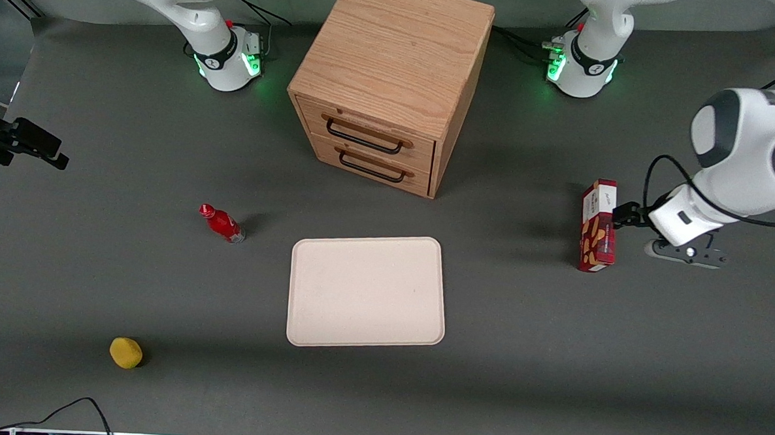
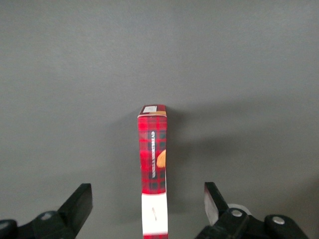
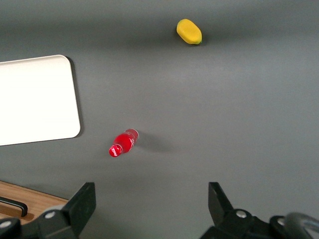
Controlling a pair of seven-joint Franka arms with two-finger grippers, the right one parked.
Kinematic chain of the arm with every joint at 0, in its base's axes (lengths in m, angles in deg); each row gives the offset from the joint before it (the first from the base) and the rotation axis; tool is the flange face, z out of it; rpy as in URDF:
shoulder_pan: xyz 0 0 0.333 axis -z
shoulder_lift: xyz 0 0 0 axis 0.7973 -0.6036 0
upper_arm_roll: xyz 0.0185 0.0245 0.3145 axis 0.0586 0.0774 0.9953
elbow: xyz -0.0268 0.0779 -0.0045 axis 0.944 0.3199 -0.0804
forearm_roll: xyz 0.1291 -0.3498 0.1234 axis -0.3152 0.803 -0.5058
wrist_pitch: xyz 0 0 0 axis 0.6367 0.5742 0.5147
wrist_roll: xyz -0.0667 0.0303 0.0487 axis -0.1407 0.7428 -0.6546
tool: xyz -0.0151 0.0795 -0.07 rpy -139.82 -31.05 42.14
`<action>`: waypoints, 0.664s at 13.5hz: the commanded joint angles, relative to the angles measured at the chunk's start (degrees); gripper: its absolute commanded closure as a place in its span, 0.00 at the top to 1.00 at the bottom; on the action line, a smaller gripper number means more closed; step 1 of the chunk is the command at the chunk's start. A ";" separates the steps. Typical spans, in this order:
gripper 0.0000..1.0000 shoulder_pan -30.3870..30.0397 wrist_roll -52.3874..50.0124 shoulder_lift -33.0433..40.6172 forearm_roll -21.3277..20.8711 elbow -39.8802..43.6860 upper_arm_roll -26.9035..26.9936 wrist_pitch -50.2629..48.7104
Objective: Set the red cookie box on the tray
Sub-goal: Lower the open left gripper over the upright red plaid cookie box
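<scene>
Both fingers [image 2: 79, 206] of my gripper [image 2: 148, 209] stand wide apart, with the long narrow red cardboard cookie box [image 1: 598, 225] below and ahead of them, untouched. It stands on its narrow side near the working arm's end of the dark grey tabletop [image 1: 518, 380], well apart from the flat cream-beige rectangular tray [image 1: 366, 290].

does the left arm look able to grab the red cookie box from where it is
Probably yes: the gripper is open but must still come down and over to the red cookie box, and nothing else lies near it.

White arm [image 1: 743, 154], black cable, black-fingered gripper [image 2: 149, 209], green-lit bases
</scene>
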 commanded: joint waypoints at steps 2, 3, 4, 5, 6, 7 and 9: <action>1.00 0.52 3.18 2.76 1.14 -13.65 0.22 14.74; 1.00 0.52 3.18 2.84 1.06 -16.46 0.22 18.09; 1.00 0.52 3.18 3.11 1.14 -18.32 0.13 19.60; 1.00 0.52 3.27 3.54 1.14 -19.56 0.13 20.23; 1.00 0.52 3.45 3.63 1.14 -20.61 0.04 21.28; 1.00 0.52 3.53 3.55 1.14 -21.84 0.04 23.73; 1.00 1.30 3.54 3.02 1.14 -24.57 0.04 28.47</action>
